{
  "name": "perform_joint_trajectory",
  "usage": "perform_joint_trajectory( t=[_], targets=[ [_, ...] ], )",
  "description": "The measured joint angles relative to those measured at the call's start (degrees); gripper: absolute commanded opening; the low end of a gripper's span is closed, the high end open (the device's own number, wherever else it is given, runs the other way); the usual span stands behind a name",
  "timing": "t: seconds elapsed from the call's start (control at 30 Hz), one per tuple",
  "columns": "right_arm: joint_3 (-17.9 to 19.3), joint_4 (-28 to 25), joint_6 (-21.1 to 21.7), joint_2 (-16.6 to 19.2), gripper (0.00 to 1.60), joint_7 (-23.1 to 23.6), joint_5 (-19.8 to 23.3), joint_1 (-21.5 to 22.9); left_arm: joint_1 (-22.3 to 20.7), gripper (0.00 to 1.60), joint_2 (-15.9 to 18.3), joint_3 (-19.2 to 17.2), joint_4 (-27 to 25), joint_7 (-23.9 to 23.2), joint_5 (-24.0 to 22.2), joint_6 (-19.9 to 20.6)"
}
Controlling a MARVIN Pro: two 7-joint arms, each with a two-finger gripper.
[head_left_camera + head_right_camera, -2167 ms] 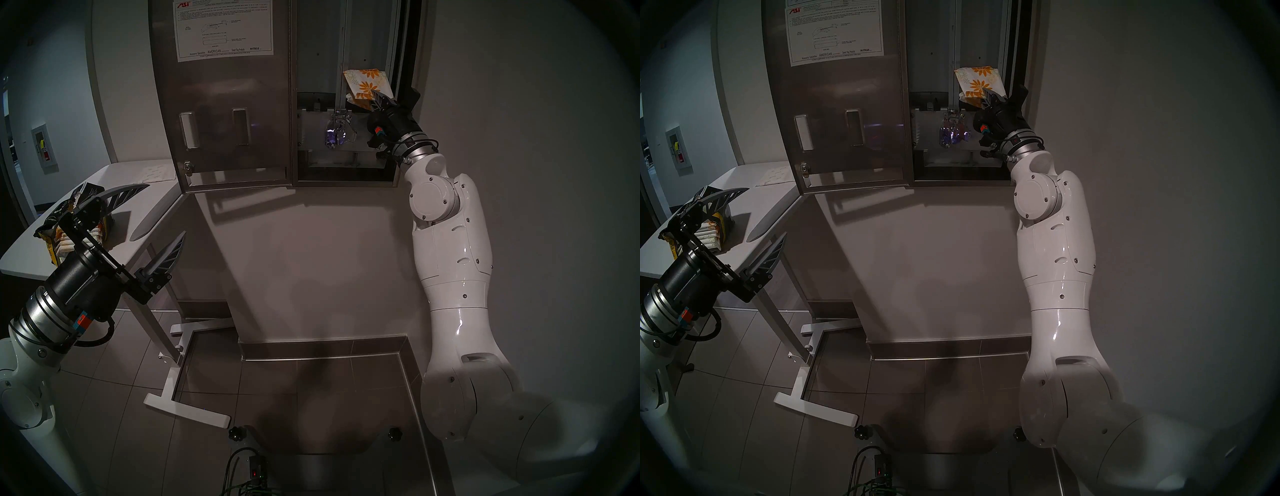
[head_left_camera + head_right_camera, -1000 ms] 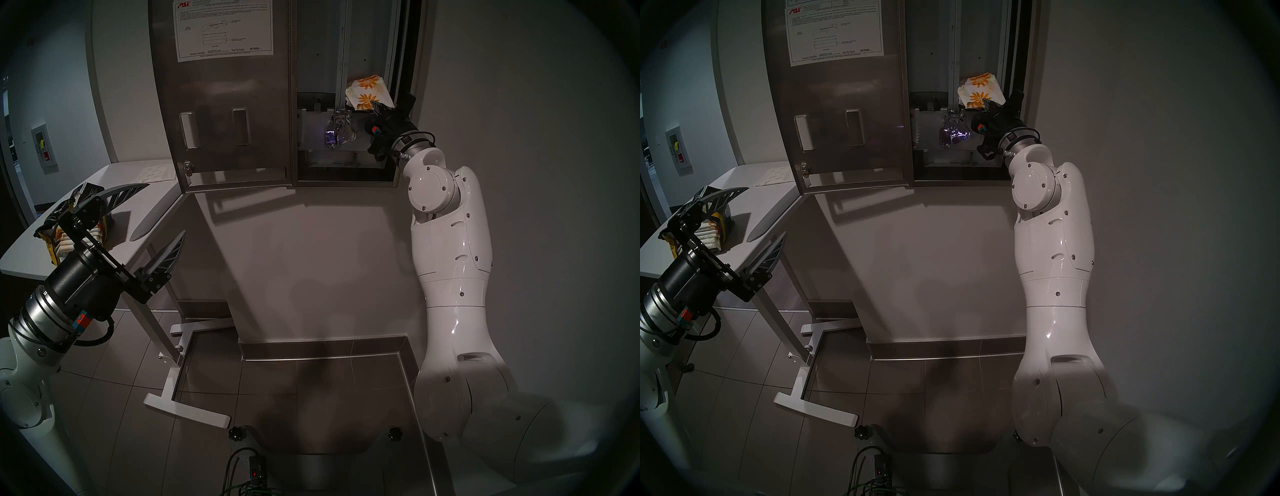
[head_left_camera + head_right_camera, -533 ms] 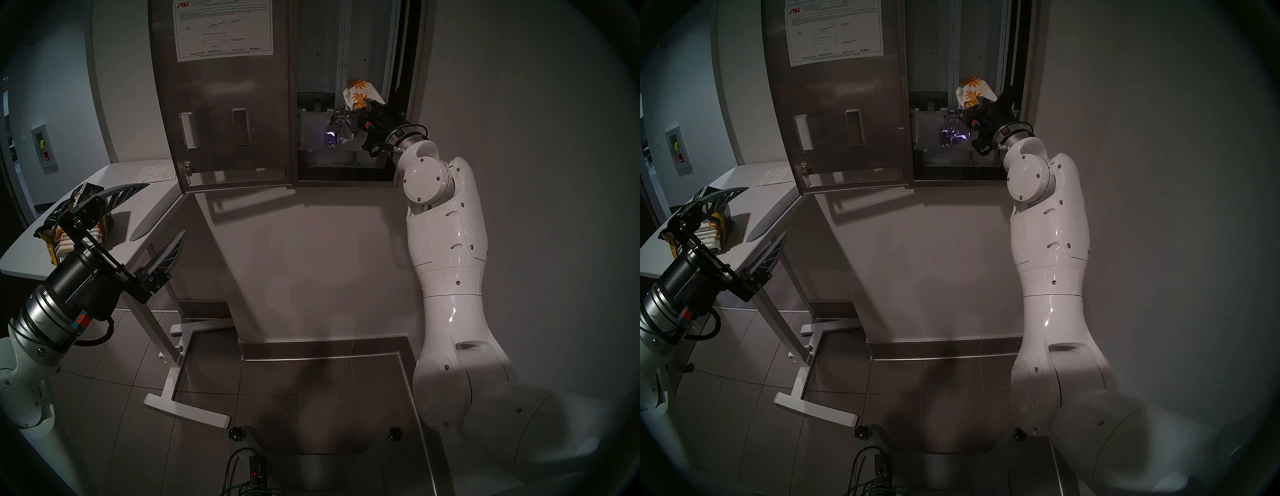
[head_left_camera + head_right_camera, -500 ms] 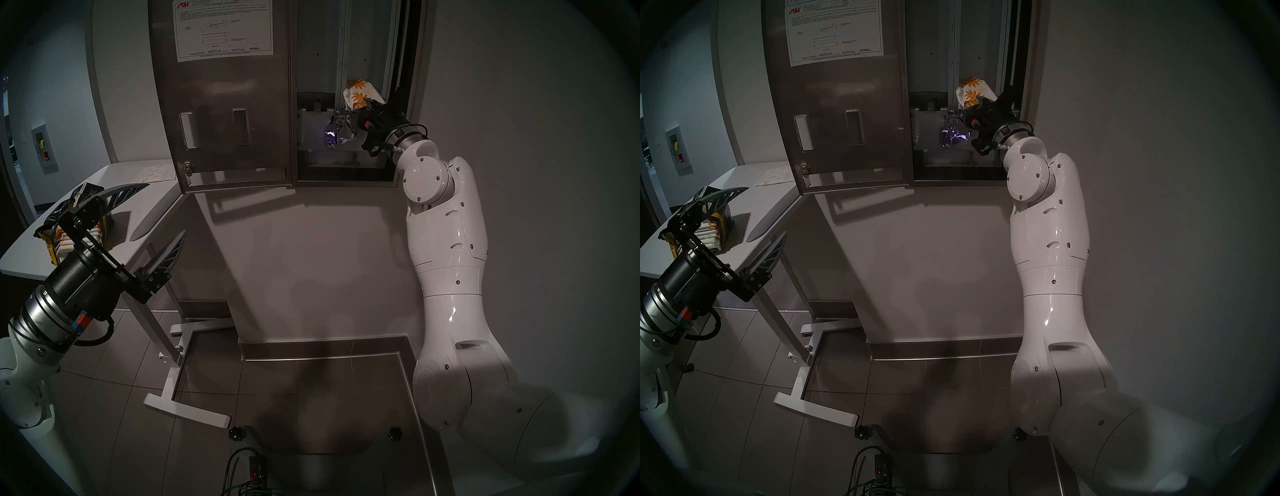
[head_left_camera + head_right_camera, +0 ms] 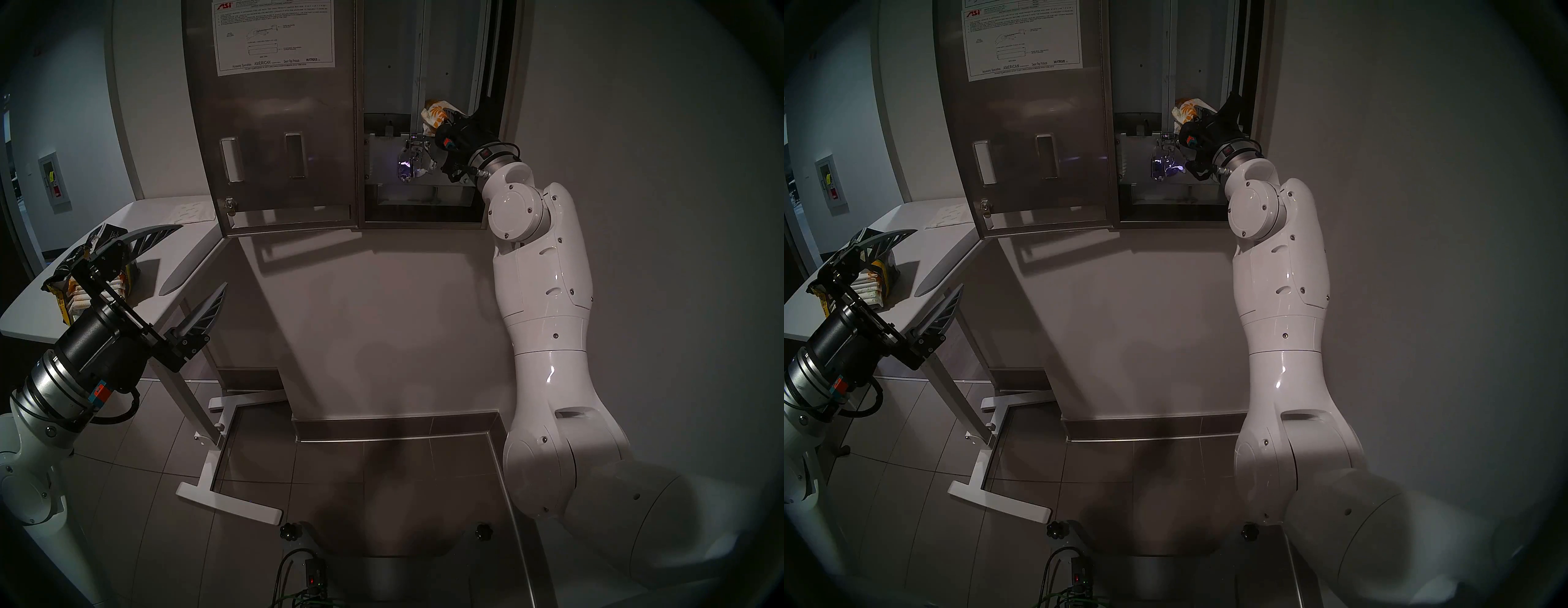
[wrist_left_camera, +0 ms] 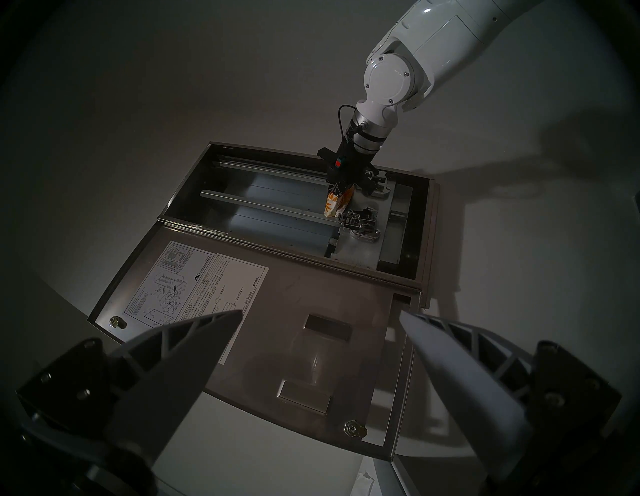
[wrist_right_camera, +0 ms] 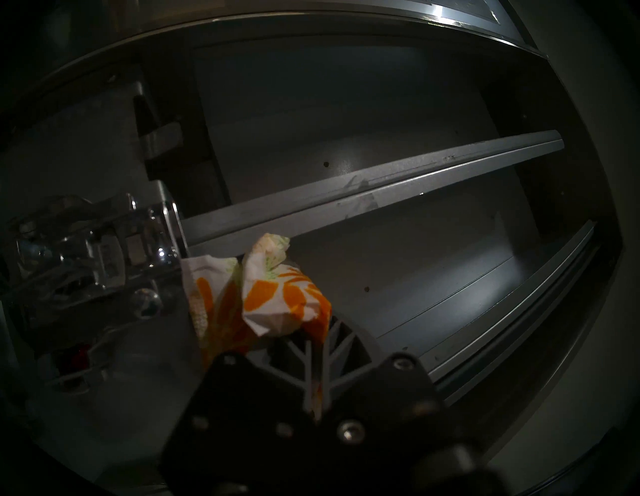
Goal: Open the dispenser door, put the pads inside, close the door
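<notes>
- The tall shiny steel box on the wall (image 5: 424, 204) is at the top middle of the head view, with its big steel door (image 5: 275, 127) swung wide open to the left.
- The right gripper (image 5: 450, 119) reaches into the box's right side and is pinched tight on a soft white packet with orange flowers (image 5: 435, 114).
- In the head view most of that packet hides behind the black gripper.
- The right wrist view shows more: the packet (image 7: 277, 294) is crumpled, low in the middle, touching a grey metal rail (image 7: 363, 197) and close to a shiny chrome part (image 7: 97, 249) at the left.
- The left wrist view shows the door's inside (image 6: 311, 329) with a white paper sheet (image 6: 197, 291) at its left.
- The left gripper (image 5: 186, 263) at the left has its fingers spread wide, holding nothing.
- Behind it a torn black and yellow bag (image 5: 72, 280) sits on a white table (image 5: 169, 250).
</notes>
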Motion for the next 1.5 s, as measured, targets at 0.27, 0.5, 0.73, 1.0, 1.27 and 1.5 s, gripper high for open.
perform_joint_trajectory(
  t=[0.27, 0.5, 0.73, 1.0, 1.27, 1.5],
  targets=[
    [0.55, 0.89, 1.25, -0.14, 0.0, -1.03, -1.1, 0.47, 0.0, 1.6, 0.01, 0.0, 0.0, -0.01, -0.02, 0.01],
    [0.97, 3.45, 1.56, -0.05, 0.0, -1.84, -1.95, 1.53, 0.0, 1.6, 0.02, -0.01, 0.0, -0.01, -0.03, 0.02],
    [0.96, 5.73, 1.59, -0.06, 0.0, -2.76, -2.59, 2.57, -0.01, 1.6, 0.02, -0.01, -0.01, -0.01, -0.04, 0.03],
    [0.94, 7.39, 1.57, -0.07, 0.0, -3.74, -3.11, 3.68, -0.01, 1.6, 0.03, -0.01, -0.01, -0.01, -0.05, 0.03],
    [0.91, 6.93, 1.53, -0.03, 0.45, -2.93, -3.31, 3.67, -0.01, 1.6, 0.04, -0.01, -0.01, -0.01, -0.06, 0.04],
    [0.86, 4.71, 1.51, 0.13, 0.76, 0.03, -3.31, 2.93, -0.01, 1.6, 0.04, -0.02, -0.01, -0.02, -0.07, 0.05]
  ],
)
